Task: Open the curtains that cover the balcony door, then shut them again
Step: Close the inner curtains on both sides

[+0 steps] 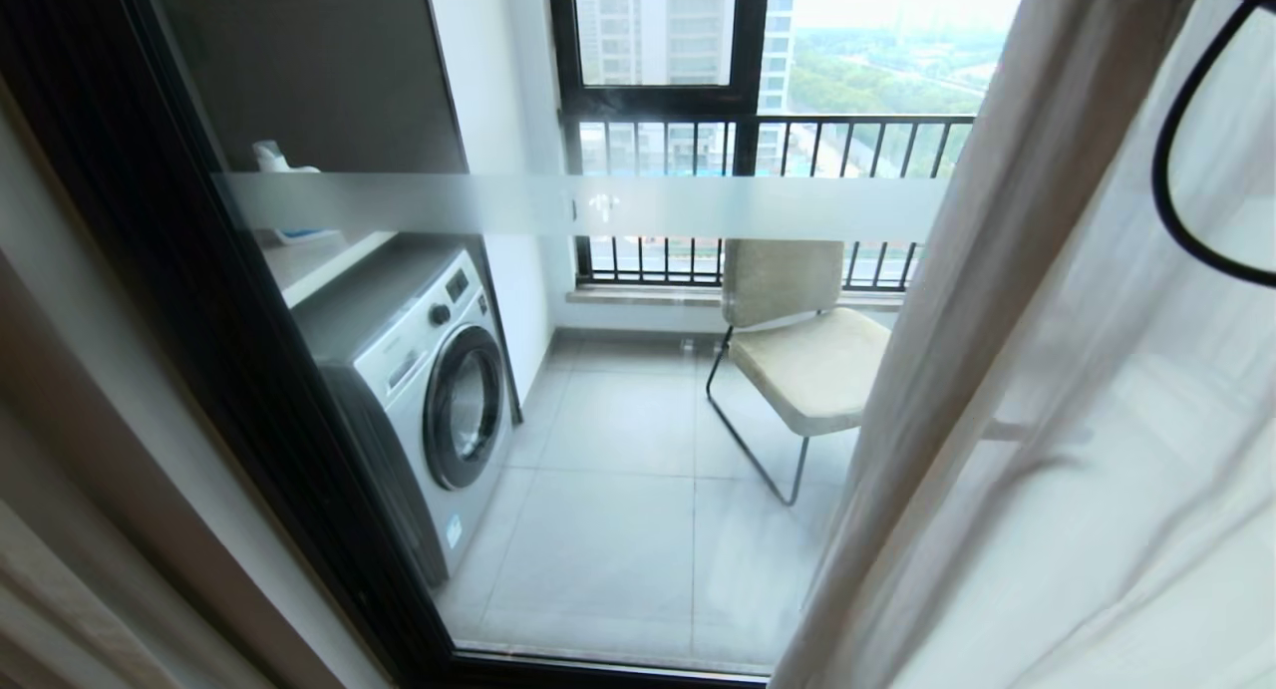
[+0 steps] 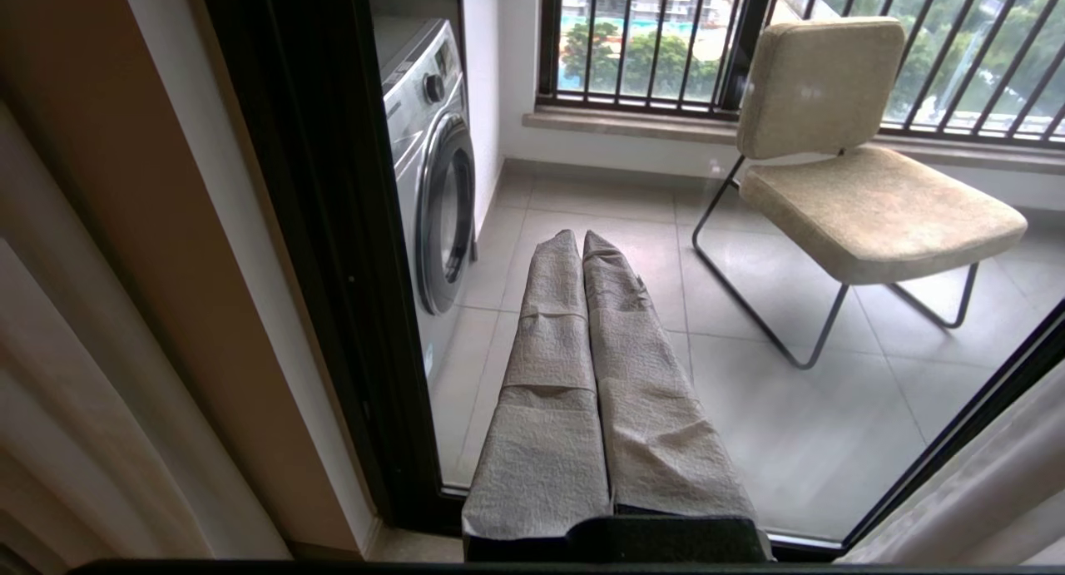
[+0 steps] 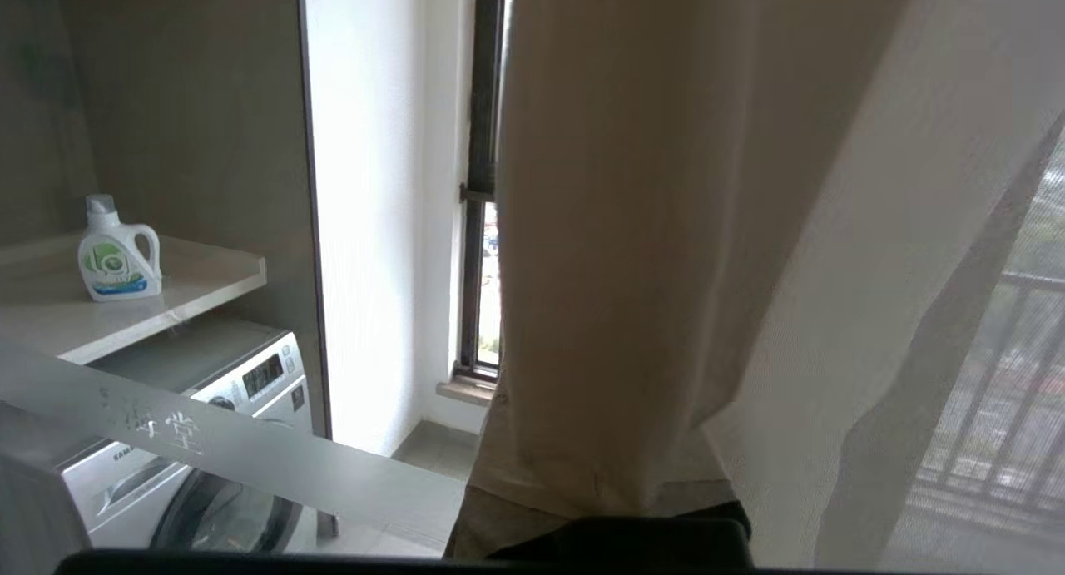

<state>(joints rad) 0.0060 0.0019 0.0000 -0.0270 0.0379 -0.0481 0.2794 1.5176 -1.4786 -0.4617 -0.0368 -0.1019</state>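
Note:
The balcony door point(image 1: 199, 300) is a black-framed glass panel with a frosted band point(image 1: 698, 207) across it. Most of the glass stands uncovered. At the right hang the curtains: a beige layer point(image 1: 957, 370) and a sheer white one point(image 1: 1126, 420). Another beige fold point(image 1: 60, 609) shows at the far left. In the right wrist view the beige curtain point(image 3: 632, 267) lies over my right gripper, hiding its fingers; only its black base point(image 3: 616, 542) shows. My left gripper point(image 2: 580, 235) is shut and empty, its cloth-wrapped fingers pointing at the glass low down.
Behind the glass stand a washing machine point(image 1: 419, 390) on the left and a beige chair point(image 1: 797, 350) on a tiled floor. A detergent bottle point(image 3: 116, 255) sits on a shelf above the machine. A black cable point(image 1: 1171, 171) loops at the upper right.

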